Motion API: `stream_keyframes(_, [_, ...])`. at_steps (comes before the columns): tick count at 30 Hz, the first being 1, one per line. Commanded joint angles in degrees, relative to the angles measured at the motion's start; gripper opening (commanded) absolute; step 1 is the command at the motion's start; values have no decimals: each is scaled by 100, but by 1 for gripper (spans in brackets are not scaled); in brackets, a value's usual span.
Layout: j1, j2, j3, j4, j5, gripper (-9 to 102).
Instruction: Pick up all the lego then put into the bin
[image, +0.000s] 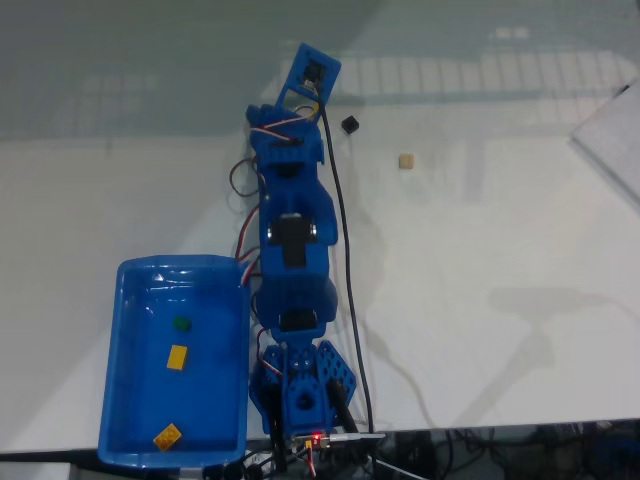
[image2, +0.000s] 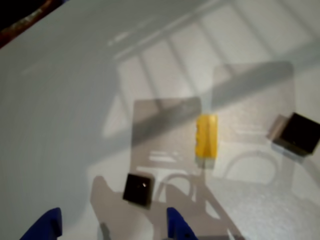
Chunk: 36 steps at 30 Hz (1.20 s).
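Note:
In the wrist view a yellow lego brick (image2: 206, 136) lies on the white table, with one black brick (image2: 138, 189) close in front of my fingers and another black brick (image2: 298, 133) at the right edge. My gripper (image2: 110, 231) is open, its blue fingertips (image2: 177, 227) spread wide at the bottom edge and holding nothing. In the fixed view my gripper (image: 312, 72) reaches to the far side of the table, with a black brick (image: 349, 125) and a tan brick (image: 406, 161) to its right. The blue bin (image: 125, 300) at lower left holds a green brick (image: 180, 323) and two yellow bricks (image: 177, 357).
The blue arm (image: 290, 250) and its black cable (image: 345, 280) run up the middle of the fixed view, right beside the bin. A sheet of paper (image: 615, 140) lies at the upper right. The table's near edge runs along the bottom.

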Motion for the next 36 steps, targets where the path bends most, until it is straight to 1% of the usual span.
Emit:
stream_keyframes(1, [0, -167, -598, -79, -18, 26])
stream_keyframes(11, [-62, -826, -1002, 0, -272, 24])
stream_keyframes(28, [-79, -1459, -1512, 202, -562, 18])
stream_keyframes(36, [-105, -1547, -1538, 246, -747, 9])
